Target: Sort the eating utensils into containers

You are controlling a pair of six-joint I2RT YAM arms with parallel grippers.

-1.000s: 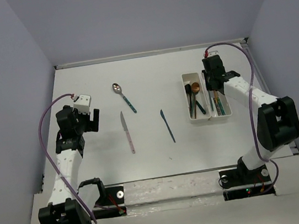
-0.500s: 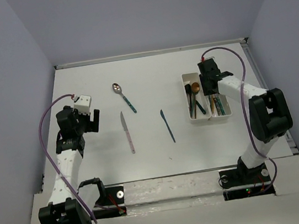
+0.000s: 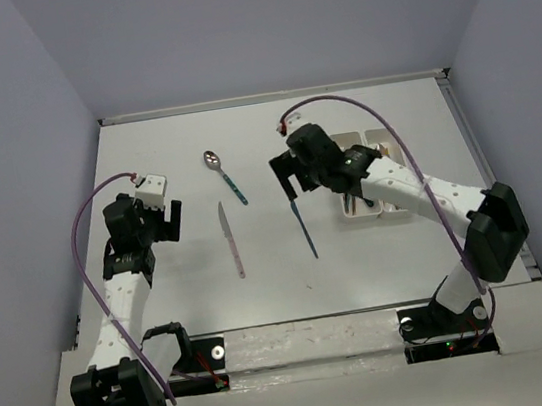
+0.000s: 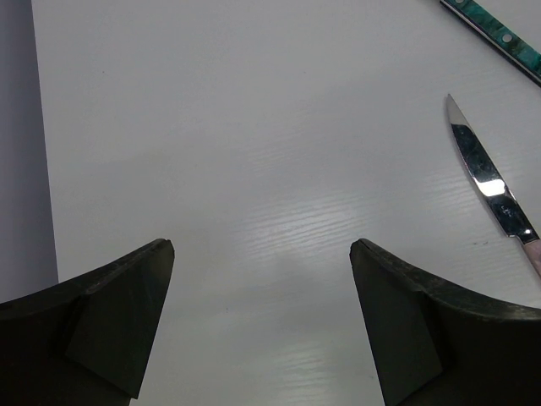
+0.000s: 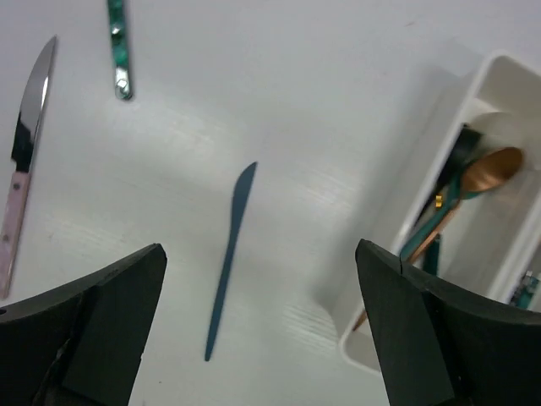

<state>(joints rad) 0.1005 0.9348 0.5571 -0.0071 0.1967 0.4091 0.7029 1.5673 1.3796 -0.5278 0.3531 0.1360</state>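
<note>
A slim blue knife (image 3: 304,231) lies on the white table, just below my right gripper (image 3: 288,178). In the right wrist view that gripper (image 5: 260,247) is open and holds nothing, with the blue knife (image 5: 226,264) between its fingers' lines, nearer the left one. The white containers (image 3: 362,214) sit to the right, partly hidden by the right arm. One container (image 5: 473,110) holds a copper spoon (image 5: 494,169) and dark and teal utensils. A pink-handled knife (image 3: 230,239) and a teal-handled spoon (image 3: 224,175) lie further left. My left gripper (image 3: 174,220) is open and empty (image 4: 262,245), left of the pink-handled knife (image 4: 490,182).
The table's left wall rises close to the left arm. The teal spoon handle (image 4: 499,34) shows at the top right of the left wrist view, and again as a teal handle (image 5: 119,51) beside the pink-handled knife (image 5: 24,161) in the right wrist view.
My right gripper has opened and swung left, from over the right-hand container to above the top end of the blue knife. The left arm has not moved.
</note>
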